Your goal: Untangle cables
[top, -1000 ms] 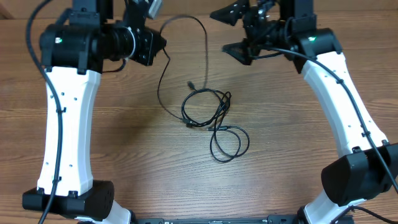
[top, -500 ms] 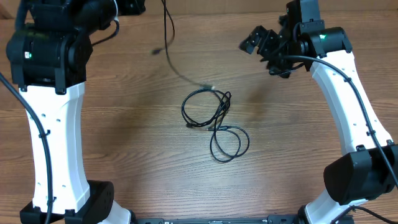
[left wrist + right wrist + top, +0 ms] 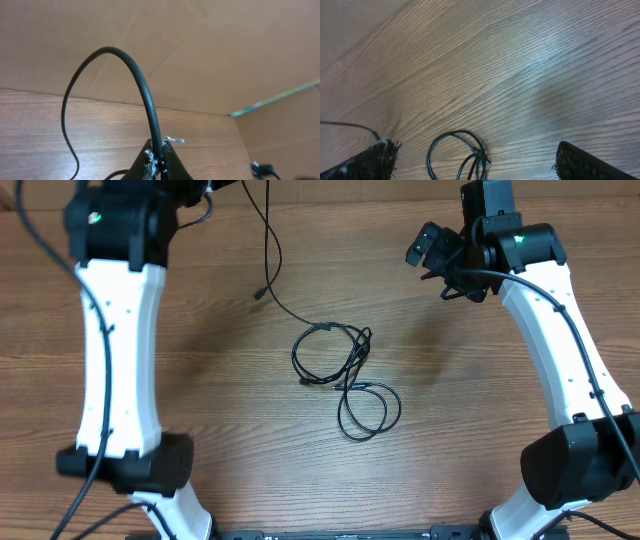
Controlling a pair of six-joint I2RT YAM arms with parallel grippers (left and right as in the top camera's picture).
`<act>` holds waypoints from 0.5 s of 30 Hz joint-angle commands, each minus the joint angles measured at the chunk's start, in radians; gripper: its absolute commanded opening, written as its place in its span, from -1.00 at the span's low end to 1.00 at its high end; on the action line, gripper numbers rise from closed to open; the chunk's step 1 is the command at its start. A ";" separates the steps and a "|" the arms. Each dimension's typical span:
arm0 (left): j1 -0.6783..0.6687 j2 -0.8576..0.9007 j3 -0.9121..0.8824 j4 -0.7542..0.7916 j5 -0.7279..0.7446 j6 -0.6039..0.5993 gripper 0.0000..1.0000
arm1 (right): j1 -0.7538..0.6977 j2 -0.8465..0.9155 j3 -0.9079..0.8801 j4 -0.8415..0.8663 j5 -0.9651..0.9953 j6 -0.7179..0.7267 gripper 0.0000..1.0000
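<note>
Because my left arm reaches past the top edge of the overhead view, my left gripper (image 3: 160, 162) shows only in its own wrist camera. There its two fingertips are pressed together on a black strand (image 3: 145, 95), with bits of pale fuzz at the pinch. That strand arches up out of the grip and curves down to the left, where the frame's lower edge cuts it off. From above, the strand drops in from the top edge, lifted off the bench (image 3: 450, 430), and a small plug end (image 3: 262, 293) hangs beside it. A thin line runs on from there toward the rest of the cables (image 3: 335, 355). I cannot tell whether the strand has come free of those loops or is caught in them. The cables lie on the bench between my two arms as a knot of loops with one further loop (image 3: 368, 410) just below it. How many cords make up the knot is too fine to make out. My right gripper (image 3: 443, 268) hangs above the bench, well apart from the cables, its fingers spread wide with nothing between them. Its wrist camera catches only the top of the knot at the bottom edge. A small dark shape (image 3: 262, 169) in the left wrist view's corner is cropped beyond recognition.
</note>
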 commanded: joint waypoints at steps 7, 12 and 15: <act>0.031 0.132 0.013 0.172 -0.035 -0.054 -0.91 | -0.003 -0.041 0.010 0.004 0.017 -0.008 1.00; 0.134 0.188 0.013 0.187 -0.066 -0.053 -0.92 | -0.003 -0.041 0.009 0.004 0.017 -0.008 1.00; 0.216 0.230 0.013 0.188 -0.069 -0.052 -0.92 | -0.003 -0.041 0.010 0.004 0.016 -0.008 1.00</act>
